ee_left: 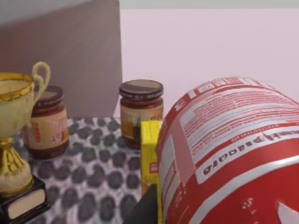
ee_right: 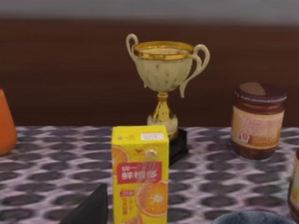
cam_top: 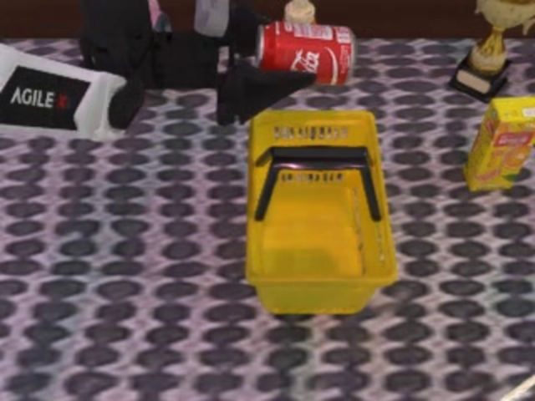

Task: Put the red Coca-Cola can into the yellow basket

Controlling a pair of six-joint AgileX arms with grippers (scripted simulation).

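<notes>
Now the left end effector (cam_top: 266, 71) pinches the red Coca-Cola can (cam_top: 305, 52), held sideways in the air at twelve o'clock from the yellow basket (cam_top: 318, 276). Transport is underway; next it should travel toward six o'clock over the basket, then release.

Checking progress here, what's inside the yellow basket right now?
Nothing shows inside the yellow basket, just its bare floor under the black handle. The red Coca-Cola can is outside, held by the left gripper.
</notes>
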